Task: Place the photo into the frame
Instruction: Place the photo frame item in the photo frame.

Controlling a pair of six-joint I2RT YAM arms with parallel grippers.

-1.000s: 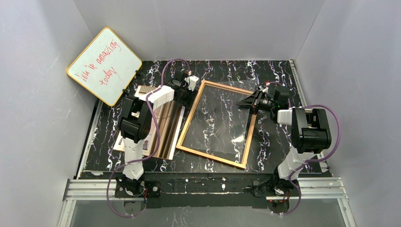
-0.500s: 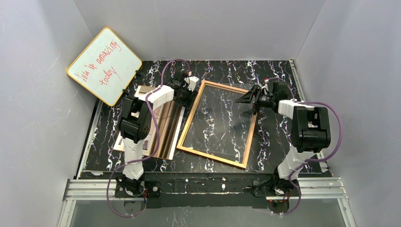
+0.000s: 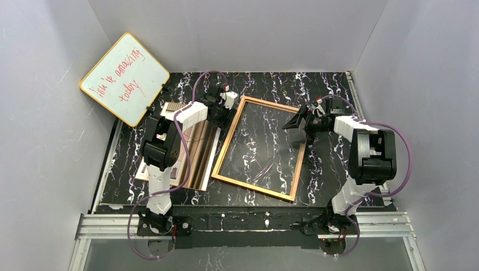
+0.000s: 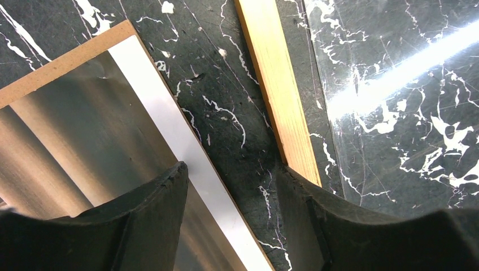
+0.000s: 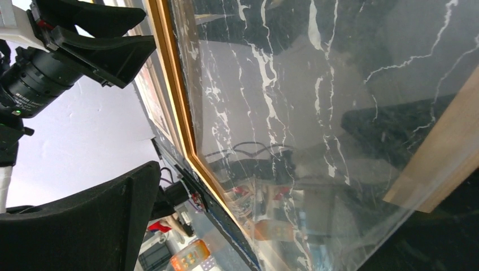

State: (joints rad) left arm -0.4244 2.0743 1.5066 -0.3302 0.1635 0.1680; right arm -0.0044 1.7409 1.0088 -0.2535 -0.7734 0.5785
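Observation:
The orange-brown frame (image 3: 226, 141) lies flat mid-table with its clear pane (image 3: 260, 147) sticking out over its right strip. The photo (image 3: 197, 151), with brown curtain stripes and a white border, lies left of it on the brown fibreboard back (image 4: 56, 62), partly under my left arm. My left gripper (image 3: 221, 110) hovers open over the dark gap between the photo (image 4: 85, 141) and the frame's left strip (image 4: 277, 96), with nothing between its fingers. My right gripper (image 3: 296, 131) stands wide open at the frame's right edge. Only one of its fingers (image 5: 85, 220) shows in the right wrist view, beside the pane (image 5: 294, 113).
A yellow-edged whiteboard (image 3: 124, 79) with red writing leans in the back left corner. Grey walls close in the marbled black table (image 3: 327, 90) on three sides. A metal rail (image 3: 243, 223) runs along the near edge by the arm bases.
My right gripper has spread from nearly closed at the frame's right edge to wide open and has shifted slightly. The left arm, photo and frame have stayed put.

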